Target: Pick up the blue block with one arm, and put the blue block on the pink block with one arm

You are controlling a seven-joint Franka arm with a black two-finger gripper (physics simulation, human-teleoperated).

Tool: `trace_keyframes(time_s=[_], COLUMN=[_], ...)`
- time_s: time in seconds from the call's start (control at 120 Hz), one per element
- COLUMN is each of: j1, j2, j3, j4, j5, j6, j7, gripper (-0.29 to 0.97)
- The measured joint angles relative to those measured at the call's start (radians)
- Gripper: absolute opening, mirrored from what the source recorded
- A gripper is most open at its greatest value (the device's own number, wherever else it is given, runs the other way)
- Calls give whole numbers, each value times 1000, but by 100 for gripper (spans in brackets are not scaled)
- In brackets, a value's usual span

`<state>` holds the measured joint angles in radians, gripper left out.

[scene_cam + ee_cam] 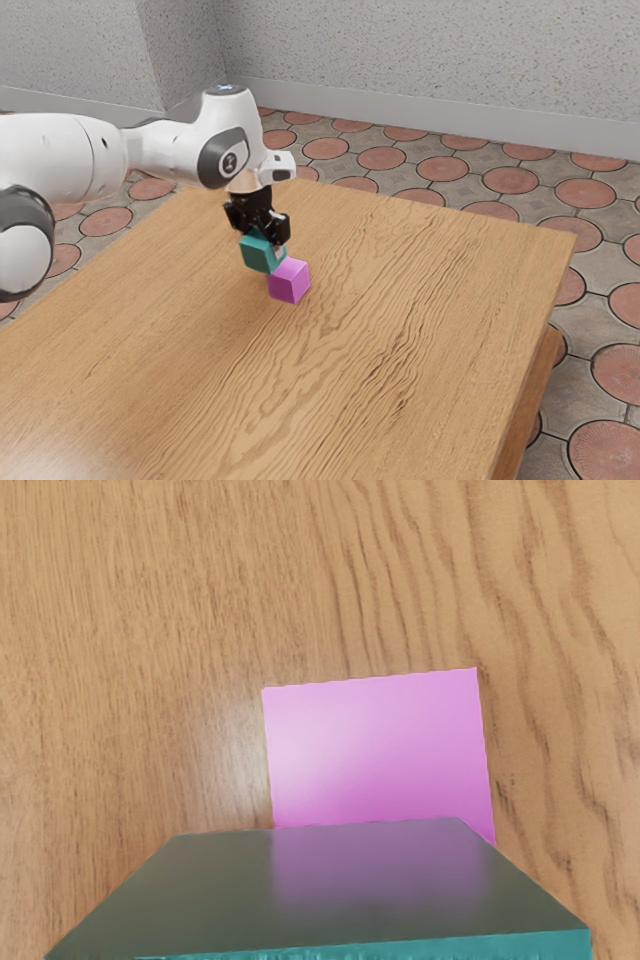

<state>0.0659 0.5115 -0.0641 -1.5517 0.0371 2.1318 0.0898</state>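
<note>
Here, arm: the white robot arm (100, 155) reaches in from the exterior view's left over the wooden tabletop (400, 330).
Fingers: the black gripper (262, 235) points down, its fingers pinching the teal block (262, 256) from two sides.
Teal block: held clear of the tabletop, just beside the pink block (289, 281), toward the exterior view's left and slightly higher; whether the two touch cannot be told.
Pink block: resting on the tabletop near its middle; in the wrist view the pink block (375, 750) lies just past the teal block (330, 890), partly covered by it.
Floor: round red-brown tiles (480, 170) surround the table.
</note>
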Motion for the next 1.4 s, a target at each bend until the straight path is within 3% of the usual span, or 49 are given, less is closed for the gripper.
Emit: trace_keyframes(time_s=[0.242, 0.542, 1.4], j1=[-16, -36, -46], j2=[145, 204, 272], j3=[2, 9, 16], j4=[233, 338, 411], j5=[4, 4, -1], j6=[-173, -270, -252], j7=[0, 1, 1], gripper=[37, 37, 37])
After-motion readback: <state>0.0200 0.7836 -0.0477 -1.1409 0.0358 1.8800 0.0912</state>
